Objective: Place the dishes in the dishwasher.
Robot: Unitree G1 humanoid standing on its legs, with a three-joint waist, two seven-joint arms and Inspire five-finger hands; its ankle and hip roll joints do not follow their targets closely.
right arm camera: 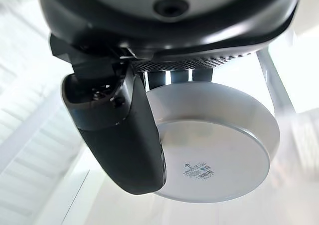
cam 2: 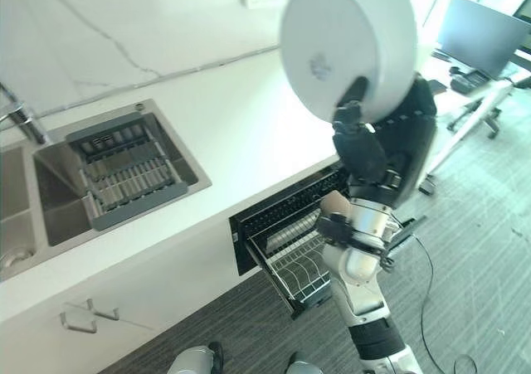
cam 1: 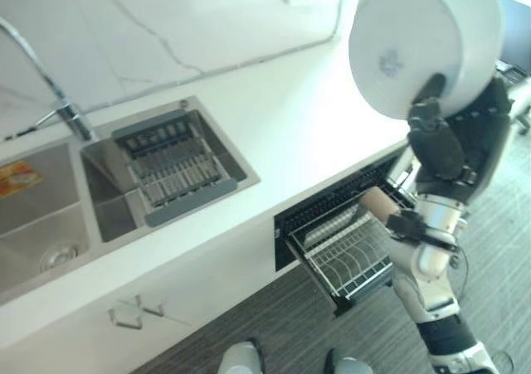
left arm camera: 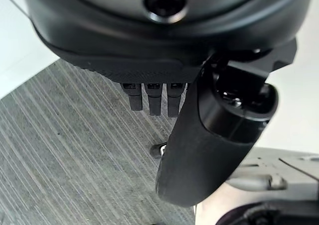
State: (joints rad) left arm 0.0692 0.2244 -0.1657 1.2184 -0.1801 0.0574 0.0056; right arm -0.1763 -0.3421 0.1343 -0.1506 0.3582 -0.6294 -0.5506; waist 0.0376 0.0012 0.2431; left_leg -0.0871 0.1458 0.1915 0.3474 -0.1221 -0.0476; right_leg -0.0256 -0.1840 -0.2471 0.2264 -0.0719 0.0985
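A white plate (cam 2: 348,46) is held up high in the right hand (cam 2: 365,154), with the thumb pressed on its underside and the fingers curled behind its rim; its underside is turned toward the head cameras. The plate is kept above the pulled-out dishwasher drawer (cam 1: 344,254), where a wire rack (cam 1: 353,258) is seen under the white counter (cam 1: 274,125); a sink (cam 1: 124,183) with a grey drain tray (cam 1: 174,167) is set well to the left. The left hand (left arm camera: 199,150) is seen over the grey carpet (left arm camera: 75,150); its fingers are straight and nothing is held in it.
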